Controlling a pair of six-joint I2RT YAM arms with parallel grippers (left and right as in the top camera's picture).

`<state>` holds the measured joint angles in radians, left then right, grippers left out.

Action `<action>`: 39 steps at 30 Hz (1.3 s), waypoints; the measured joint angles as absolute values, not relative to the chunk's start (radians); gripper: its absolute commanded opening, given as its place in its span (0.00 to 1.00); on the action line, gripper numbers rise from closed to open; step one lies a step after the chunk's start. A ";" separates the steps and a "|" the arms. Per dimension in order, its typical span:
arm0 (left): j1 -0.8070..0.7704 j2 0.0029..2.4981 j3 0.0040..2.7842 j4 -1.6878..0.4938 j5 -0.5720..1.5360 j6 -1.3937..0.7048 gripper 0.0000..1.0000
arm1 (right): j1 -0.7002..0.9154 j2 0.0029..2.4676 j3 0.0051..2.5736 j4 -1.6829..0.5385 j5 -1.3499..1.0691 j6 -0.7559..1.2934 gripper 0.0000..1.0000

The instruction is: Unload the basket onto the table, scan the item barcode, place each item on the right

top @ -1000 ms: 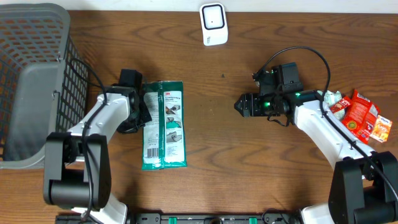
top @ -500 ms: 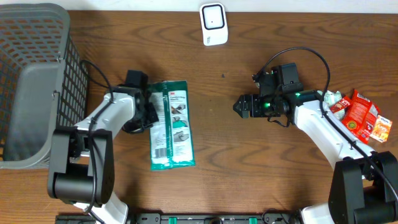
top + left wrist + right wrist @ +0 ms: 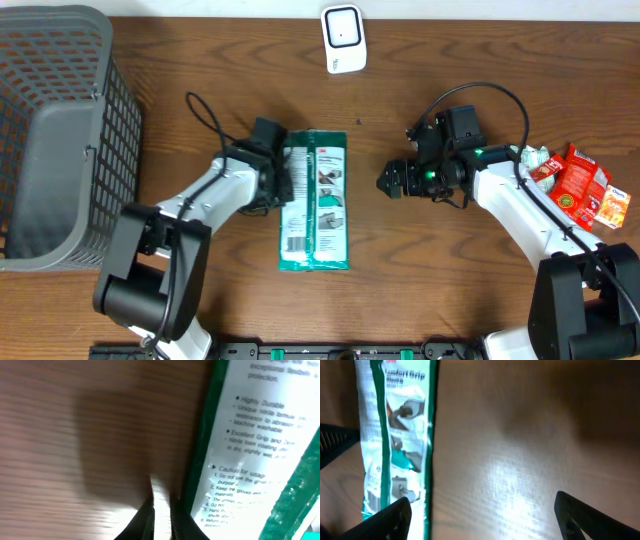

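Observation:
A green and white glove package (image 3: 315,200) lies flat on the wooden table, lengthwise toward me. My left gripper (image 3: 283,180) is at the package's left edge. In the left wrist view its fingers (image 3: 161,502) stand almost together with a thin pale strip of shiny bare table between them, and the printed back (image 3: 260,450) is just to the right. My right gripper (image 3: 385,183) hovers open to the right of the package, holding nothing. In the right wrist view the package (image 3: 395,435) is at the left, beside the wide-apart fingers (image 3: 484,500). A white scanner (image 3: 343,38) stands at the table's far edge.
A grey mesh basket (image 3: 50,130) fills the far left. Red and orange snack packets (image 3: 580,185) lie at the right edge behind my right arm. Bare wood shows between the package and the scanner.
My left gripper has dragged the package to the right, toward the table's middle, and turned it nearly straight. The right gripper has opened a little wider and stayed about where it was.

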<state>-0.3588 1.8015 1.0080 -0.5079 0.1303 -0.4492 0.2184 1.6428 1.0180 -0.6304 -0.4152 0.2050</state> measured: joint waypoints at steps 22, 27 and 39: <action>-0.512 1.802 1.003 -0.462 0.133 -0.527 0.17 | 0.450 1.639 0.805 -0.432 -0.453 0.446 0.86; -0.512 1.802 1.003 -0.462 0.133 -0.527 0.17 | 0.457 1.639 0.802 -0.427 -0.452 0.475 0.87; -0.513 1.802 1.003 -0.462 0.133 -0.527 0.17 | 0.457 1.639 0.802 -0.432 -0.444 0.463 0.83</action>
<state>-0.5125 1.8019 1.0027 -0.4618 0.1326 -0.5270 0.4568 1.6390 0.8021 -0.4320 -0.4438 0.4633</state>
